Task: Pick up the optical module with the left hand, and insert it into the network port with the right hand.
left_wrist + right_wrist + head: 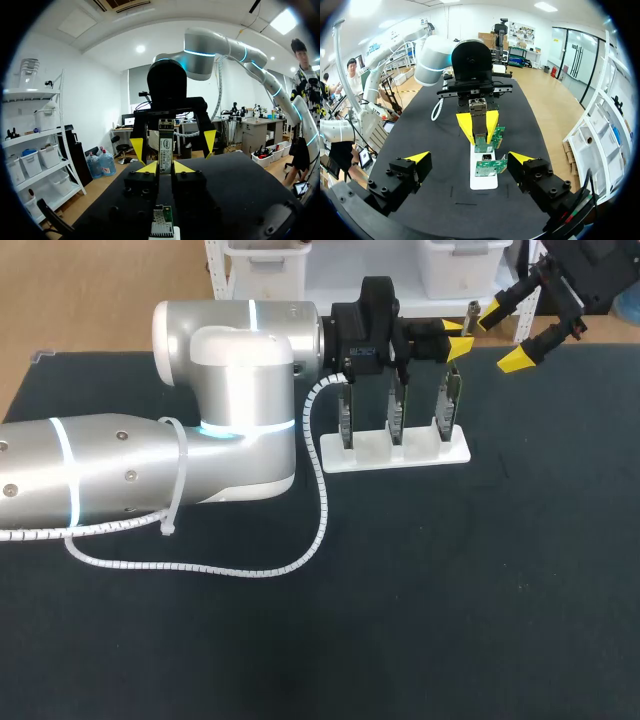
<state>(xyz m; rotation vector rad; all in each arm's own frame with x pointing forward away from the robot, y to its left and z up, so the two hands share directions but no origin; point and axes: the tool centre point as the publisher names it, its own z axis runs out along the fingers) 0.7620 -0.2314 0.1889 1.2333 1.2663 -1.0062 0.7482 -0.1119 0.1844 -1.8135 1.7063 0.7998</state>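
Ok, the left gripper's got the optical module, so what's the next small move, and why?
Probably ease the right gripper forward and close it on the free end of the optical module. The left gripper is shut on the module and holds it out toward the right one, whose fingers stand open in line with it, not touching.

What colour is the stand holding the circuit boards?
The stand is white, clearest in the head view.

A robotics lab, shown by bin-stocked shelves [44,156] and workbenches [254,123].
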